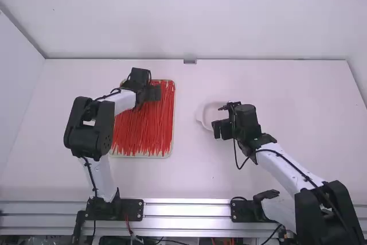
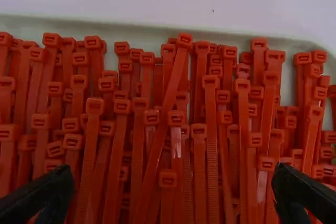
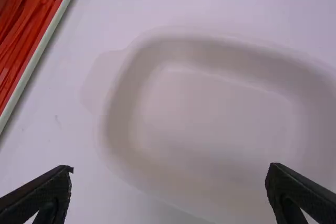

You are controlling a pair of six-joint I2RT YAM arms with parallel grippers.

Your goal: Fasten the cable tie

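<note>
Your left tool (image 2: 170, 171) hangs right over the red cable ties (image 1: 148, 130), at the far end of their tray (image 1: 143, 155); its two black fingers (image 2: 42, 195) are spread wide apart, one at each side of the pile; the ties lie close together in the flat tray, most of them side by side and a few lying slanted across the others; their small square heads sit in rows near one pale rim of the tray; you can see the tray on the left part of the white surface (image 1: 287, 84); your right tool (image 3: 170, 169) hangs over a white dish (image 3: 220, 38); its fingers are spread wide too, and they pinch no thing; the dish sits on the surface to the right of the tray, near it but not touching; it has round corners and a little flat handle on the side that faces the tray; from the high view the right tool covers part of the dish.
</note>
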